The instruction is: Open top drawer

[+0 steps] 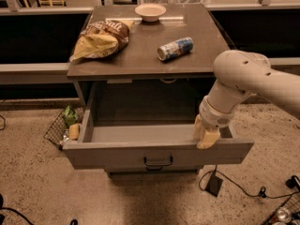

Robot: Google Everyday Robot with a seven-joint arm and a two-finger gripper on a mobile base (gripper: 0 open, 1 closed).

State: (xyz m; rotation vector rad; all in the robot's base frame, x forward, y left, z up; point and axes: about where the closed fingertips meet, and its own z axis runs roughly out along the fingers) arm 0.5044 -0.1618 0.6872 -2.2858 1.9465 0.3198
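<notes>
The top drawer (117, 154) is a wide grey-brown front with a small dark bar handle (158, 162) at its centre. It stands pulled far out of the cabinet, and its deep grey box (140, 134) shows empty. My gripper (206, 136) sits at the top edge of the drawer front, near its right end, hanging from the white arm (243, 78) that reaches in from the right. The lower drawers are hidden under the open one.
On the cabinet top (140, 60) lie a chip bag (101, 39), a can on its side (175, 48) and a white bowl (150, 11). A wire basket (63, 128) sits on the floor at the left. A cable with a black adapter (214, 184) lies at the lower right.
</notes>
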